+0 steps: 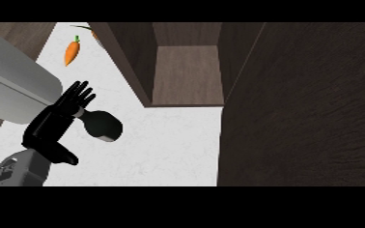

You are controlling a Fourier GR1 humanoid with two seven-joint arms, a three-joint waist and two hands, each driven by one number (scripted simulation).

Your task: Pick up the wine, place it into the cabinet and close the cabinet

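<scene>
Judging the wine (104, 125) heavy, slick, breakable glass, you should wrap your straight-fingered left hand (61, 113) around its body.

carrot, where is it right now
In the head view the carrot lies on the white counter at the upper left, apart from the left hand below it and left of the open cabinet.
</scene>
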